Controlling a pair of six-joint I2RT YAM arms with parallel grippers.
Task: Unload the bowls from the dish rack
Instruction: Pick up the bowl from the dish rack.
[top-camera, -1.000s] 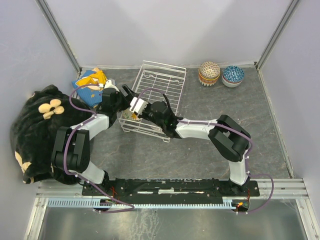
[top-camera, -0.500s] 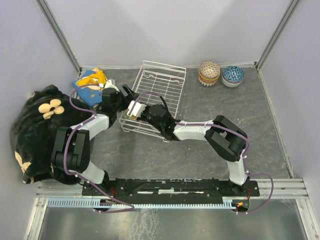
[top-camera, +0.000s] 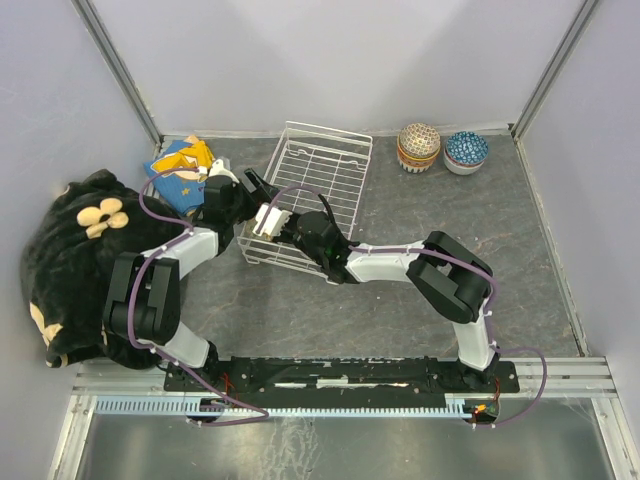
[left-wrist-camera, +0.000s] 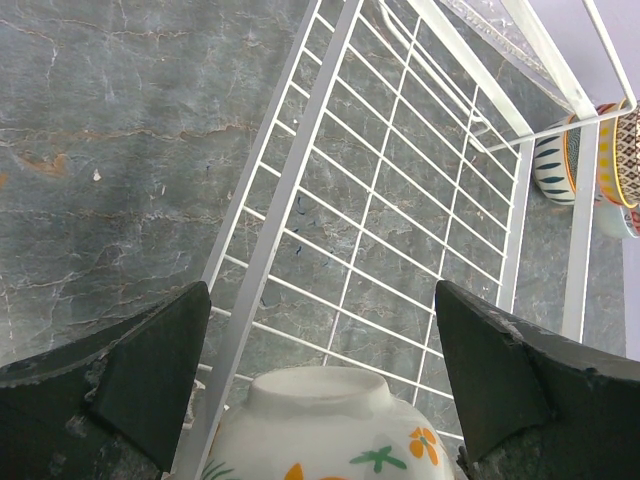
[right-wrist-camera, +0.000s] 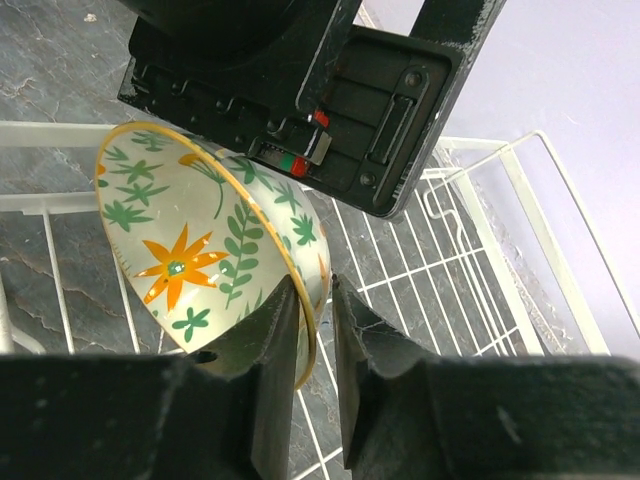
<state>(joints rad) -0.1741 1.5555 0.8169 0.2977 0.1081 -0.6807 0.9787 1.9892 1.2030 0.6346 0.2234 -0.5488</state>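
The flowered bowl (right-wrist-camera: 200, 250) was in the near left corner of the dish rack (top-camera: 325, 160), tipped on its side with the orange flower and green leaves facing the right wrist camera. The right gripper (right-wrist-camera: 315, 300) had it pinched by the rim, one finger on the painted outside and the other inside. The left gripper (left-wrist-camera: 320, 295) hung right over the same bowl with its fingers (left-wrist-camera: 130, 370) spread wide and touching nothing.

The rack sat on a grey stone-look table (top-camera: 560, 250) with pale veins, over toward the far left. In the far right corner, just to the right of the rack, were the stacked bowls (top-camera: 419, 146) with the blue dotted bowl (top-camera: 466, 152) just beside them. A big black plush toy (top-camera: 70, 250) with a cream flower on it was slumped against the left wall. A blue and yellow cloth (top-camera: 180, 165) lay between it and the rack. The walls were plain pale lilac, with metal posts running up the far corners.

Stuff I couldn't really make out:
- From the top view, the flowered bowl was almost totally buried under the two grippers.
- The left wrist view only caught its base, chopped off at the bottom edge. The far bowls were just slivers at the right edge behind the rack wires.
- In the right wrist view the left arm's black housing blocked everything above the bowl.
- I couldn't tell if the bowl was resting on the wires or already lifted off them.
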